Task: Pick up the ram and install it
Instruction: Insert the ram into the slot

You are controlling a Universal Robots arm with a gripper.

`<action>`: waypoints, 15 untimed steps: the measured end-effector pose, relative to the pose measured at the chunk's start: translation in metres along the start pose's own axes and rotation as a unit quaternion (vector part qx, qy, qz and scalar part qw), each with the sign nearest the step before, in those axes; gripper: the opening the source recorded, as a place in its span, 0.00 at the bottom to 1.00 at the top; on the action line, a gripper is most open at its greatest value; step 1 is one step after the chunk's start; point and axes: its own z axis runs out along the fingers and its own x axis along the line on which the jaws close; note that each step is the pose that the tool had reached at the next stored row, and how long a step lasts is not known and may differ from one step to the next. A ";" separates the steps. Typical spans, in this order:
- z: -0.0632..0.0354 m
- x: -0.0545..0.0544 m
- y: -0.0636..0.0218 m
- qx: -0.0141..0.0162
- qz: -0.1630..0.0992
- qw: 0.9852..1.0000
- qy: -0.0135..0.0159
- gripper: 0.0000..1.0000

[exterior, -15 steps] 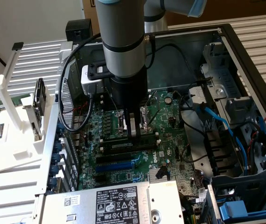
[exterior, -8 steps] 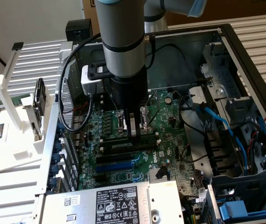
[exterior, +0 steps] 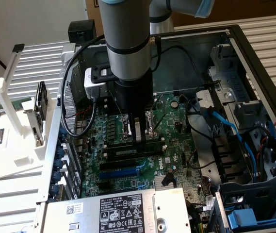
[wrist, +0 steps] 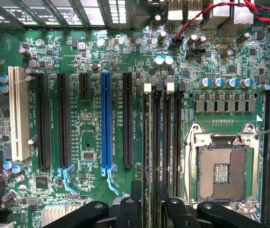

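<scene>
Ram (wrist: 146,142): light, stiff, fragile, standing edge-on in its slot, best pinched mid-length across flat faces; gripper (wrist: 148,194) parted astride, holding nothing.

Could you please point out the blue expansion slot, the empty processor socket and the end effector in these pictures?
blue expansion slot (wrist: 106,121): wrist view, middle of its long body.
empty processor socket (wrist: 221,172): wrist view, centre of the pin field.
end effector (exterior: 138,137): exterior view, between its fingertips above the memory slots.

Open computer case (exterior: 254,53) lying on its side, motherboard (wrist: 92,133) showing blue slot (wrist: 106,121), empty processor socket (wrist: 221,173), white rack (exterior: 11,102) standing beside the case
</scene>
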 end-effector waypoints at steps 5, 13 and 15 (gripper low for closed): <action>0.0000 0.000 0.0000 0.000 0.000 1.000 0.000 0.26; -0.0091 0.000 -0.0002 0.000 0.000 1.000 0.000 0.26; -0.0144 0.000 -0.0003 0.000 0.000 1.000 0.000 0.26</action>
